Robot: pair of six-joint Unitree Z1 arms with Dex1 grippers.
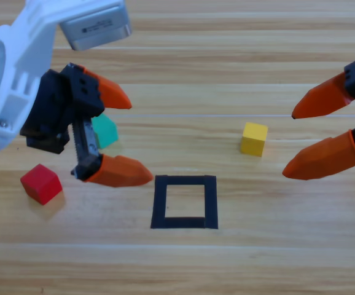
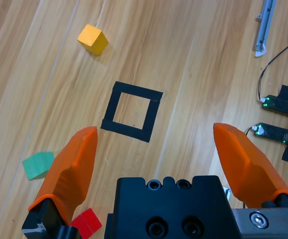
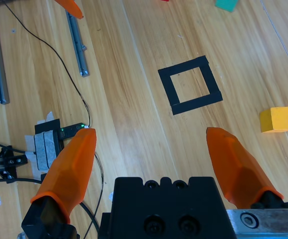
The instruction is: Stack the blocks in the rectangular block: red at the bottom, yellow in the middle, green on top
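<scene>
We see the left claw (image 1: 127, 137) wide open and empty above the red cube (image 1: 41, 183), which lies left of the tape square (image 1: 184, 201); the right claw (image 1: 289, 142) waits, open; a descent risks nudging the nearby green cube (image 1: 105, 129)

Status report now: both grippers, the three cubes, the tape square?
Left gripper open, above the table near green cube and red cube. Right gripper open at right edge, near yellow cube. Tape square empty, nothing stacked.

Left gripper (image 1: 123, 137) hovers with jaws spread; right gripper (image 1: 289, 145) likewise, at the edge.
</scene>
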